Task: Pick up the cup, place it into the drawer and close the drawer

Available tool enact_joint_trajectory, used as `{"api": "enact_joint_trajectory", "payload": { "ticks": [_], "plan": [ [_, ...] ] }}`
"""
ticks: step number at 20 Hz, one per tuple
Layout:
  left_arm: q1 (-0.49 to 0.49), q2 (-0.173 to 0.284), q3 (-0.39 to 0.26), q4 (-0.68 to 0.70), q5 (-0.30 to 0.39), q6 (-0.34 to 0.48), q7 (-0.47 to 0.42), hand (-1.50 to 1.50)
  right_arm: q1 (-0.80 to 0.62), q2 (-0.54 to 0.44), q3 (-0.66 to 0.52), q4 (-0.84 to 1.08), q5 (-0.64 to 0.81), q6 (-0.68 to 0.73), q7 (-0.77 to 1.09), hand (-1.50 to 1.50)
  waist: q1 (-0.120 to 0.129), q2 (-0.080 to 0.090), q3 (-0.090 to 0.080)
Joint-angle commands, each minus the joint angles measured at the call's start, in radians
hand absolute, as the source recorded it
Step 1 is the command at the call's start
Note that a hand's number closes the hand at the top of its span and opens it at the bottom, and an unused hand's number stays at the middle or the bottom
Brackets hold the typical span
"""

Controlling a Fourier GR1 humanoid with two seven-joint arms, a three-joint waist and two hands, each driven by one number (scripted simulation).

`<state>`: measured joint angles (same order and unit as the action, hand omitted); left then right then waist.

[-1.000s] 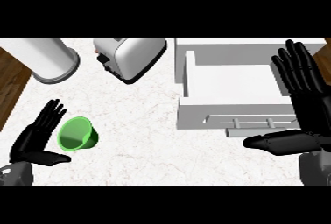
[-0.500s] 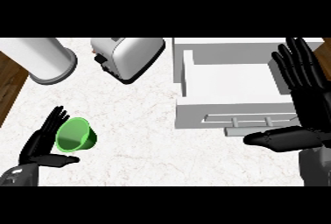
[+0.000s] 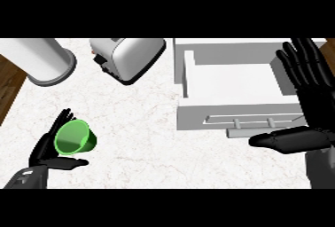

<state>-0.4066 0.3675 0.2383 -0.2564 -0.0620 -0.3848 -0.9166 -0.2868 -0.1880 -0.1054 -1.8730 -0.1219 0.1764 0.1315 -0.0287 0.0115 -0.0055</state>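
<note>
The green cup (image 3: pixel 75 138) stands upright on the marble counter at the lower left, its mouth facing up. My left hand (image 3: pixel 47 150) is against the cup's left side, with straight fingers (image 3: pixel 63 119) behind it and the thumb (image 3: pixel 65 164) stretched out below it; the hand is open. At the upper right the white drawer (image 3: pixel 222 113) stands pulled out, with nothing showing inside, and its bar handle (image 3: pixel 255 120) faces me. Over the drawer's right edge my right hand (image 3: pixel 314 102) rests open, fingers up and thumb (image 3: pixel 281 139) pointing left.
A silver toaster (image 3: pixel 127 57) stands at the back centre, just left of the drawer. A white cylinder on a grey base (image 3: pixel 39 60) stands at the back left. The counter's left edge (image 3: pixel 16 99) borders dark wood flooring.
My left hand has slid down and right, closing in on the cup until its fingers lie behind it. The cup still stands upright. The right hand and the drawer have not moved.
</note>
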Motion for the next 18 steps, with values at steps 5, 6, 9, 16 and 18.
{"api": "enact_joint_trajectory", "payload": {
  "ticks": [5, 6, 9, 16, 18],
  "plan": [
    [-0.032, -0.029, -0.015, 0.055, -0.027, -0.055, -0.137, -1.5, -0.013, 0.004, 0.0, -0.019, -0.008, -0.009, 0.025, -1.5, -0.008, 0.002, -0.001],
    [-0.037, -0.04, -0.021, 0.052, -0.031, -0.058, -0.143, -1.5, -0.031, 0.004, 0.0, 0.024, 0.006, -0.009, 0.004, -1.5, -0.006, 0.005, -0.001],
    [-0.056, -0.056, -0.019, 0.052, -0.024, -0.078, -0.134, -1.5, 0.0, -0.013, -0.004, -0.017, -0.005, 0.007, 0.025, -1.5, -0.012, 0.002, -0.001],
    [-0.056, -0.067, -0.026, 0.037, 0.002, -0.276, -0.128, 1.5, -0.027, -0.014, -0.024, 0.029, -0.011, 0.005, 0.003, -1.5, -0.003, 0.004, -0.001],
    [-0.05, -0.066, -0.033, -0.004, -0.012, -0.189, -0.195, 1.5, -0.025, -0.034, -0.034, 0.031, -0.012, 0.021, -0.002, -1.5, -0.004, 0.004, -0.001]
  ]
}}
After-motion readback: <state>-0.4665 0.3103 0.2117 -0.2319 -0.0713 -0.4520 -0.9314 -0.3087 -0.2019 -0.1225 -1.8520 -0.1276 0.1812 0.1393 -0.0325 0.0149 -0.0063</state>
